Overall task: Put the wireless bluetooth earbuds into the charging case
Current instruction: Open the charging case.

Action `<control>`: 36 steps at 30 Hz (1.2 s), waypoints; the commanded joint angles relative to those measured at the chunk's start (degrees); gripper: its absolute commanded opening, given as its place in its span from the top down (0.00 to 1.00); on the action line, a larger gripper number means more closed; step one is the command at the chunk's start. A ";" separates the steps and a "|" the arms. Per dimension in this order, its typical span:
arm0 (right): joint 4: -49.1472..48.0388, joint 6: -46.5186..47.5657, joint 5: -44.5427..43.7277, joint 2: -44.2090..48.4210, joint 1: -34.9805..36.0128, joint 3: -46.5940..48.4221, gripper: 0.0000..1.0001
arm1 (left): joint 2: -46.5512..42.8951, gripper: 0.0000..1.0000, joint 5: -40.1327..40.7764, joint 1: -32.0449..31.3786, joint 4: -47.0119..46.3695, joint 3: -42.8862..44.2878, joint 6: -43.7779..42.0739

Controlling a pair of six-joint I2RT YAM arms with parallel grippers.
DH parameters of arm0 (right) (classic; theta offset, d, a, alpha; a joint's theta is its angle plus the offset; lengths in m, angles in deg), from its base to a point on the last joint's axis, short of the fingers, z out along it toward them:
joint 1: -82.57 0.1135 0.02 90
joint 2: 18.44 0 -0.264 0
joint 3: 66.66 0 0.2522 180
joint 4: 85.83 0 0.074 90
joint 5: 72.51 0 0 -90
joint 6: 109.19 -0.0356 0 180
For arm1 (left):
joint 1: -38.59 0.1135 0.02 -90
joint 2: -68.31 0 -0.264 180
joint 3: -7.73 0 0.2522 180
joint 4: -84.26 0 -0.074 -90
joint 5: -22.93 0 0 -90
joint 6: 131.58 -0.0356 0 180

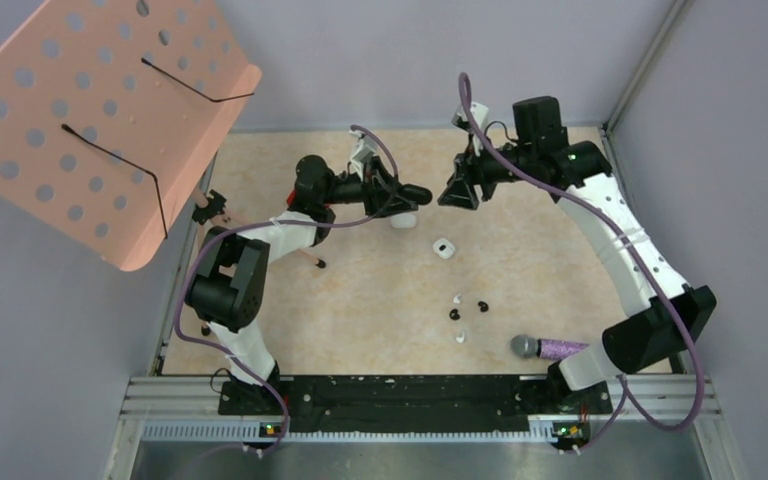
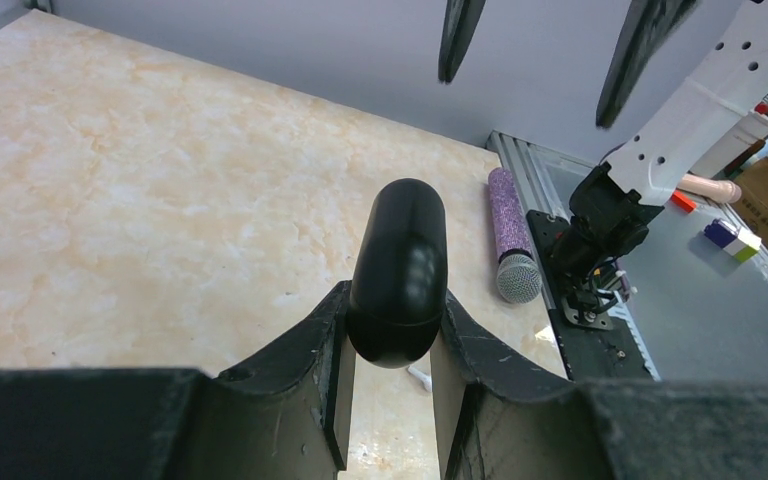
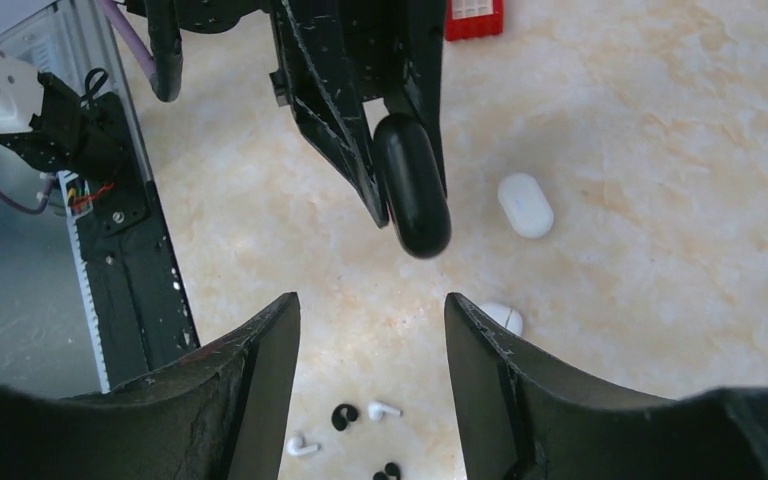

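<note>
My left pincer is clamped on the black charging case, holding it in the air by its lower end with the rounded top free. My right pincer stands apart with nothing in it, facing that case at close range. The case looks shut.

The earbuds lie loose on the table, near the head of the purple microphone and to its left. The held case is well apart from the microphone, over the far part of the table.

I judge the case to be light, rigid and glossy, so likely to slip. I would pinch its flat flanks, clear of the lid seam. The buds are tiny, smooth and apt to skitter, so I would take each squarely across its body.

My left wrist view shows the grip itself and a white bud just beyond the fingertips. The right wrist view shows black and white buds below, and a white case beyond the black one.
</note>
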 commanded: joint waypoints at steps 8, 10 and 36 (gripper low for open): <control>-5.25 1.34 0.99 -9.33 3.46 5.06 0.43 | -3.78 1.00 -1.35 -0.50 -0.77 -0.22 -1.39; -5.30 1.38 0.81 -10.24 3.46 5.38 0.43 | -4.02 1.00 -2.06 -0.59 -0.77 -0.15 -1.95; -7.13 -5.32 2.13 -12.04 0.34 7.66 0.47 | -3.28 1.00 -2.35 -1.24 -1.41 -0.26 -4.20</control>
